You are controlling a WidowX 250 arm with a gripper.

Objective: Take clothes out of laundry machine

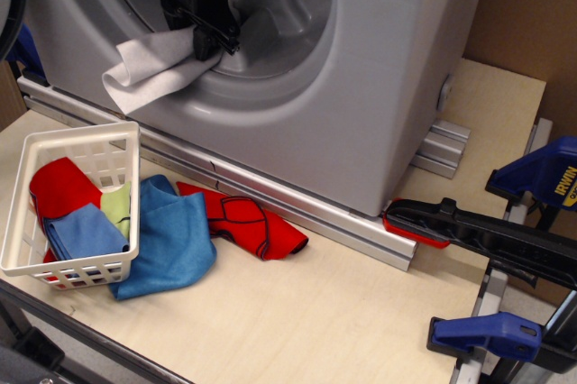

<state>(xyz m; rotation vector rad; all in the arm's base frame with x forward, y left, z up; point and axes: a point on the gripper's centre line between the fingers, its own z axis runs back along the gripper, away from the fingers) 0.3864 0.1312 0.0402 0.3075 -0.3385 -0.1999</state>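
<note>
Black hand (209, 40) pinching pale grey-white cloth (149, 73) at washer (361, 86) drum lip, half draped outside; likely to snag on moulded ridges or slip back inside if grip loosens.

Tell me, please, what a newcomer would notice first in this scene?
The large grey laundry machine fills the upper frame, and the black gripper at its drum opening holds a pale cloth draped over the rim. Lower left, a white basket holds red and blue cloths, and a red cloth with black lines lies beside it.
</note>
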